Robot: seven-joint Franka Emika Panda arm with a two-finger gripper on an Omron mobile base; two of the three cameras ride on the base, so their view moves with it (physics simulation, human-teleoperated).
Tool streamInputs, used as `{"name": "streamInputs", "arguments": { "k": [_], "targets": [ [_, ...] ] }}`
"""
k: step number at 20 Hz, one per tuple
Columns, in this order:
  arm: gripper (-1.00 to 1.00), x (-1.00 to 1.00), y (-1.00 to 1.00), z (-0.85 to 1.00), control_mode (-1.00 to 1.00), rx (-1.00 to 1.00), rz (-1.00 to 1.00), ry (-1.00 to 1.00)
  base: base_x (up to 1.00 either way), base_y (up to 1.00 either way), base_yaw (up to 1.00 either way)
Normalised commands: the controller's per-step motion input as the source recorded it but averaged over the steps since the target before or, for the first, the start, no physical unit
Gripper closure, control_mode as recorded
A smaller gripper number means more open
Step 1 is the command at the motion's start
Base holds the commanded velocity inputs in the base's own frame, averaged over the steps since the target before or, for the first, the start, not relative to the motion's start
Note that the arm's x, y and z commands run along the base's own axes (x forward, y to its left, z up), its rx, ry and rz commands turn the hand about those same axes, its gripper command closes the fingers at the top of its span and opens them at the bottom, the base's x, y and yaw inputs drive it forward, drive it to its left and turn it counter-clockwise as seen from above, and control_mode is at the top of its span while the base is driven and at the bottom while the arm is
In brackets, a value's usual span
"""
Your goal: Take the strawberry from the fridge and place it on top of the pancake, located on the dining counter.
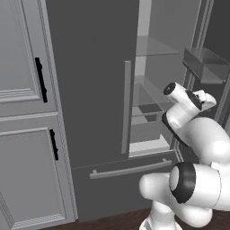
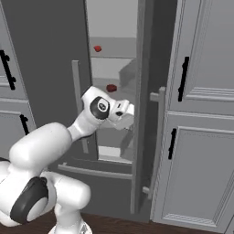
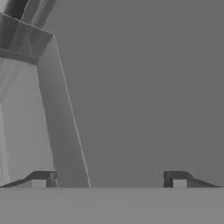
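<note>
The fridge stands with its right door swung open, showing a pale interior with glass shelves. Two small red things lie inside: one on an upper shelf and a darker one on the shelf below. They are too small to tell which is the strawberry. My gripper hovers at the opening, just below and right of the lower red thing. In the hand view my gripper is open, its fingertips wide apart with nothing between them, facing a plain grey surface. The pancake and the dining counter are out of view.
Light grey panelled cabinets with black handles flank the fridge. The open door stands edge-on right of my hand, carrying clear bins. Below is a drawer with a bar handle. The floor is dark wood.
</note>
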Motion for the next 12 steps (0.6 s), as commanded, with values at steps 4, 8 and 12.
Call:
{"name": "streamInputs", "arguments": {
  "k": [4,8,12],
  "targets": [
    [-1.00,-0.32,-0.93,0.01,-1.00,0.00,-0.21,-0.02,0.00,0.00,0.00],
    [-1.00,-0.01,-0.76,0.00,-1.00,0.00,-0.18,0.00,0.00,0.00,0.00],
    [-1.00,0.01,-0.46,0.00,-1.00,0.00,-0.10,-0.03,0.00,0.00,0.00]
  ]
}}
